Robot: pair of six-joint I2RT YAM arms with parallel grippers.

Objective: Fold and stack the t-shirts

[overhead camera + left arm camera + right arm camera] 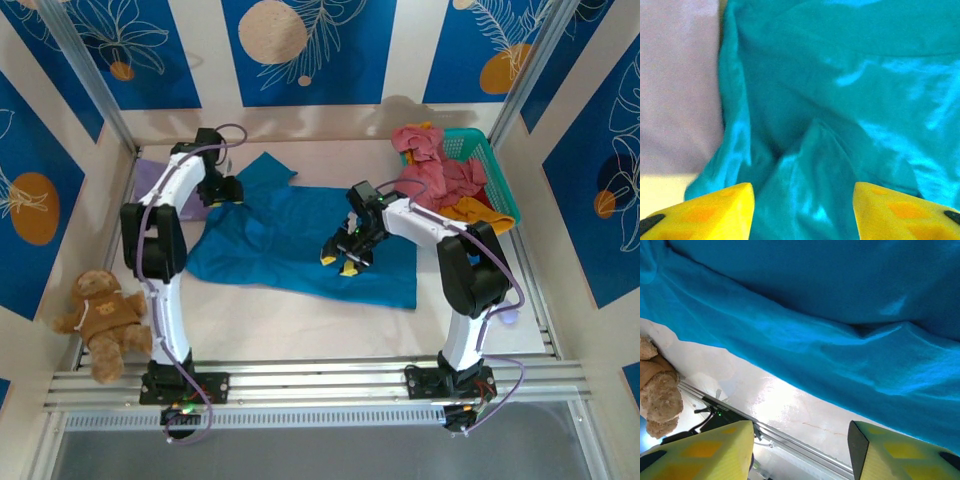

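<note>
Your left pincer (802,200) open low over the teal-blue cloth t-shirt (280,240) spread on the worktop (300,325), your right pincer (800,450) open over its near part, pale lavender cloth t-shirt (675,85) beside its far-left corner.

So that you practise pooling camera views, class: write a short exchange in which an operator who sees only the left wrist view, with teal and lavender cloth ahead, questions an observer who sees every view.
Operator: I see the teal t-shirt beside a lavender t-shirt. Where are the other shirts?
Observer: A rose-pink t-shirt is heaped over the turquoise basket at the table's far right.
Operator: And the other arm?
Observer: The right end effector hangs open above the teal t-shirt, close to its near edge.
</note>
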